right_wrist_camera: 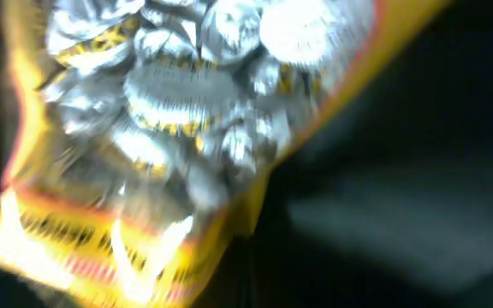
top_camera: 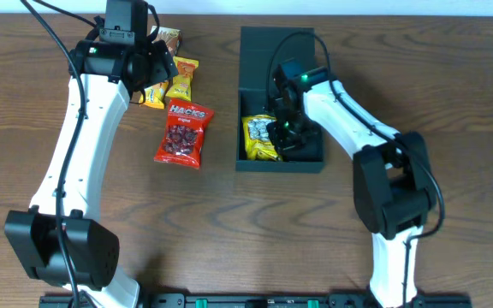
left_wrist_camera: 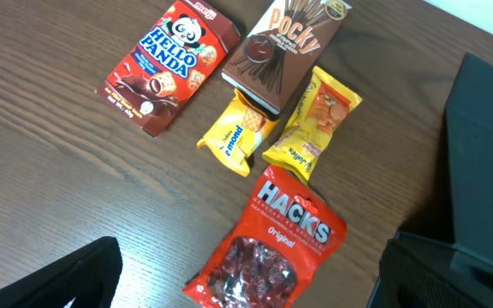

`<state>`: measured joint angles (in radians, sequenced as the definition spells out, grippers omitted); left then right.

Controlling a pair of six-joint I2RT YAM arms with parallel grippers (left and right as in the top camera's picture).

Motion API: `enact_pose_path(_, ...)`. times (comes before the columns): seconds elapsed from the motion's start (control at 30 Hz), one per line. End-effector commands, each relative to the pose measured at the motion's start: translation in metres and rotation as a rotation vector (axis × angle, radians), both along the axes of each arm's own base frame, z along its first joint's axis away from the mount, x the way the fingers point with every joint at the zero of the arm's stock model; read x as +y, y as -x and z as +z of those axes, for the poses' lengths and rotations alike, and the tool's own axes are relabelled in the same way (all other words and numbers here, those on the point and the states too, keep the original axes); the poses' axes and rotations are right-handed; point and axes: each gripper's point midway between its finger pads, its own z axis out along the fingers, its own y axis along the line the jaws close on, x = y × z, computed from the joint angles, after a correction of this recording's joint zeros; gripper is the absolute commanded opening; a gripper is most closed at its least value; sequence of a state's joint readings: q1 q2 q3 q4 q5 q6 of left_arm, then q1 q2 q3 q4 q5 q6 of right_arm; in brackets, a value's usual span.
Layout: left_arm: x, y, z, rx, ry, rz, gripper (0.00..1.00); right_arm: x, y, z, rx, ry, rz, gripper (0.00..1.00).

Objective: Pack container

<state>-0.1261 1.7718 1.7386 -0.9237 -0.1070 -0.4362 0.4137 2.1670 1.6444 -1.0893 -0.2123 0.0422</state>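
Hovering wide above snack packets [left_wrist_camera: 282, 248], left tool [left_wrist_camera: 246, 287]; right tool [top_camera: 285, 130] (closed) in container [top_camera: 259, 90] beside yellow packet [top_camera: 259, 139].

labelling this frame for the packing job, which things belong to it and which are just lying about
In the job: container, yellow bag inside it, right end effector shut beside that bag.

Lying about on the table: Hacks bag, Hello Panda box, Pocky box, two yellow packets, under the open left end effector.
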Motion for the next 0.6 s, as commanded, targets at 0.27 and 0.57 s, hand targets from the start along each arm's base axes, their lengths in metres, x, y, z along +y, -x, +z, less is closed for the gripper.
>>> enact_pose_path(0.27, 0.001, 0.001, -0.005, 0.018, -0.008, -0.014, 0.97, 0.011, 0.004, -0.009, -0.046, 0.085, 0.067, 0.02)
enact_pose_path(0.57, 0.001, 0.001, -0.004, 0.018, -0.010, -0.017, 0.98, -0.002, -0.032, -0.001, -0.168, 0.123, 0.022, 0.02)
